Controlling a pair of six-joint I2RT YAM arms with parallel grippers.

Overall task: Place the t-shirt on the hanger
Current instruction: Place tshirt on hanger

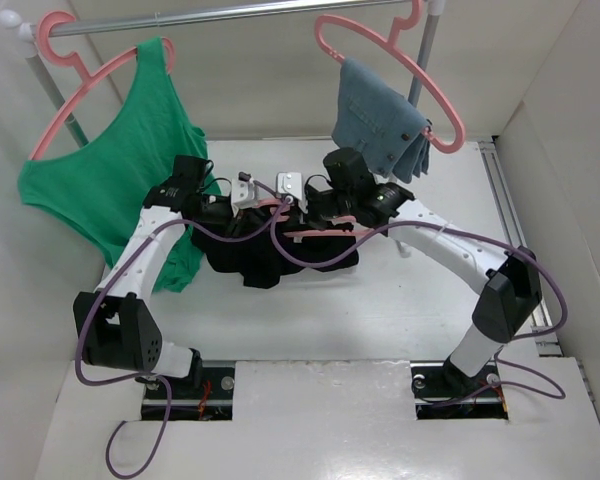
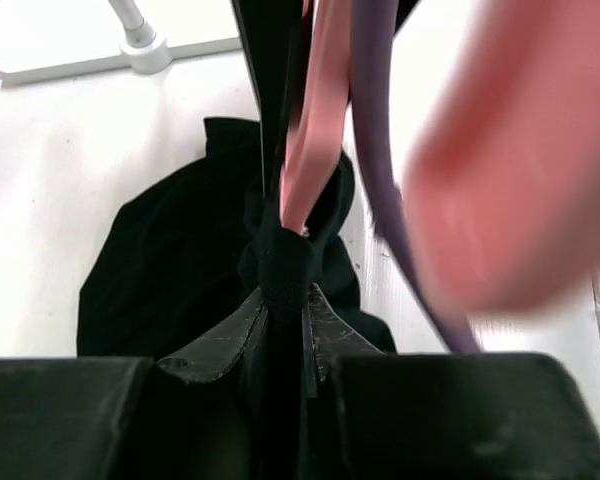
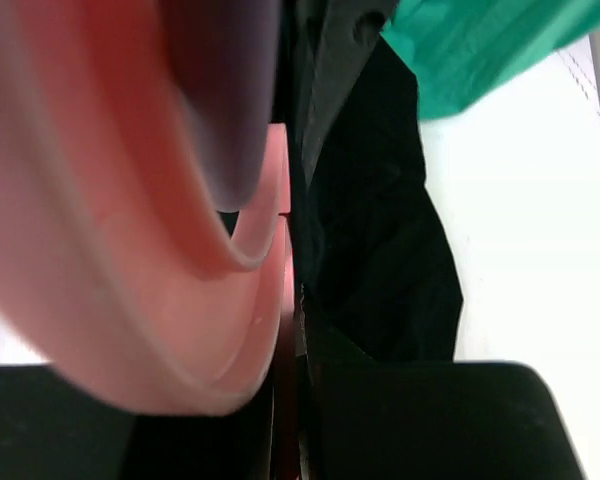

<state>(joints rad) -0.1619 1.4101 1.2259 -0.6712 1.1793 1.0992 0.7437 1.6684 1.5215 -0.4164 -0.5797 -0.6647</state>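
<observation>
The black t-shirt (image 1: 270,255) is held up bunched above the white table between my two grippers. The pink hanger (image 1: 315,233) lies across its top, mostly covered by the grippers. My left gripper (image 1: 242,210) is shut on a fold of the t-shirt (image 2: 160,270), right below the hanger's bar (image 2: 315,130). In the left wrist view the left gripper (image 2: 285,300) shows cloth squeezed between its jaws. My right gripper (image 1: 305,212) is shut on the hanger (image 3: 265,300). In the right wrist view the right gripper (image 3: 298,310) has the t-shirt (image 3: 380,250) beside it.
A metal rail (image 1: 230,18) at the back bears a green tank top (image 1: 120,170) and a blue-grey denim garment (image 1: 380,120), each on its own pink hanger. The rack's foot (image 2: 140,45) stands to the right of the t-shirt. Purple cables (image 1: 310,255) loop over it. Walls enclose the table.
</observation>
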